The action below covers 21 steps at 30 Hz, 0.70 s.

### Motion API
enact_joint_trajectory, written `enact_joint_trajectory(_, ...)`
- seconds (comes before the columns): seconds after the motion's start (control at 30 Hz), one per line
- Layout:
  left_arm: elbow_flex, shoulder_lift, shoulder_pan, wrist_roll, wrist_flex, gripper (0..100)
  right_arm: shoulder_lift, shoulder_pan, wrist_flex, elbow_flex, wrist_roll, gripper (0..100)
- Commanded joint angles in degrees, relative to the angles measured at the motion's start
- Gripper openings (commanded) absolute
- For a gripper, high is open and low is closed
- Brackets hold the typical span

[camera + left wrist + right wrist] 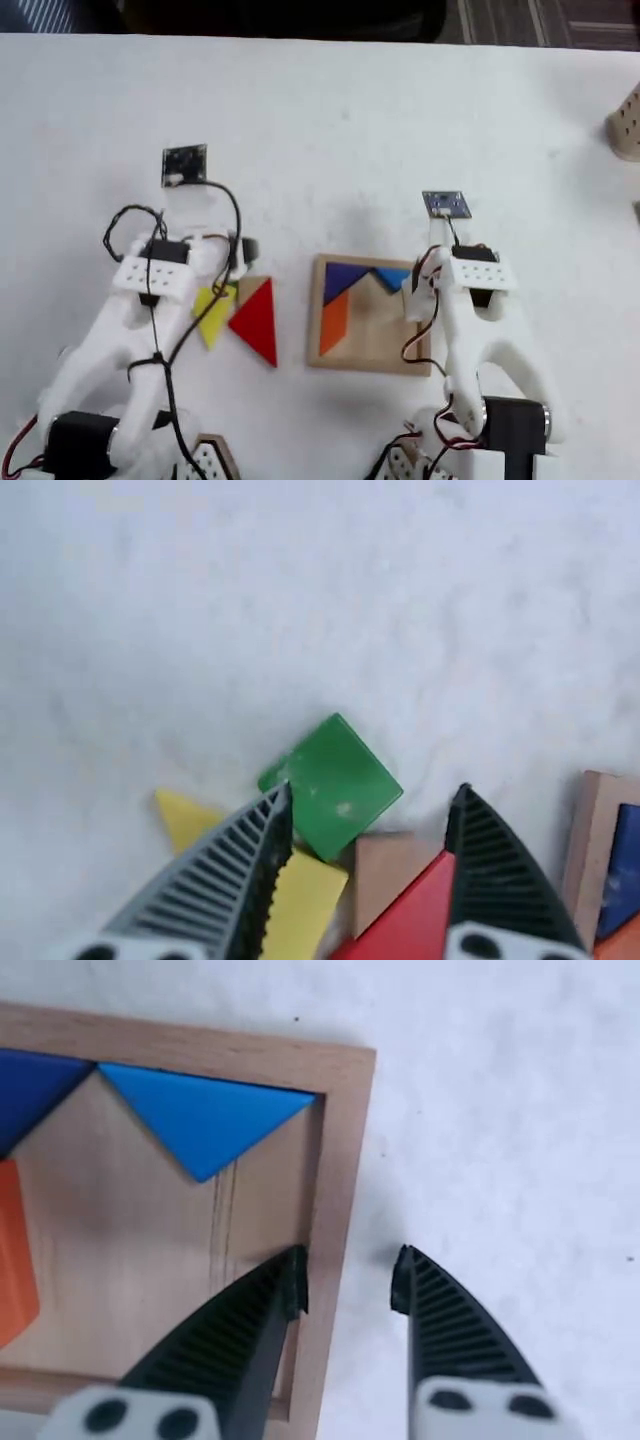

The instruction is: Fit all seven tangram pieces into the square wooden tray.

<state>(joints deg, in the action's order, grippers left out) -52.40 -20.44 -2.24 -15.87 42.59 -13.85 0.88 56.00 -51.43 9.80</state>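
Jaws parted, right jaws straddling tray [345, 1140] rim

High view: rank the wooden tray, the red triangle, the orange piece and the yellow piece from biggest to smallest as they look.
1. wooden tray
2. red triangle
3. orange piece and yellow piece: these two look too close to rank, and the yellow one is partly hidden.
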Motion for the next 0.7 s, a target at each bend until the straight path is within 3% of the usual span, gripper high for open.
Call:
enact_joint_trajectory(0.0, 0.97, 0.66, 0.40, -0.79, -1.14, 26, -0.13, 0.92, 0.13, 2.02, 0.70, 14.4)
enact_joint_trajectory(0.3, 8.70, 12.62, 0.31, -0.97, 0.18, 25, -0.13, 0.84, 0.13, 2.02, 0.70, 14.4)
enact_joint_trajectory(0.4, 10.11, 15.16, -1.01, -4.13, 0.70, 26, -0.13, 0.75, 0.13, 2.02, 0.70, 14.4)
enact_joint_trajectory(0.67, 15.74, 20.26, 1.36, -5.89, 8.00, 26, -0.13, 0.92, 0.13, 2.02, 1.49, 14.4)
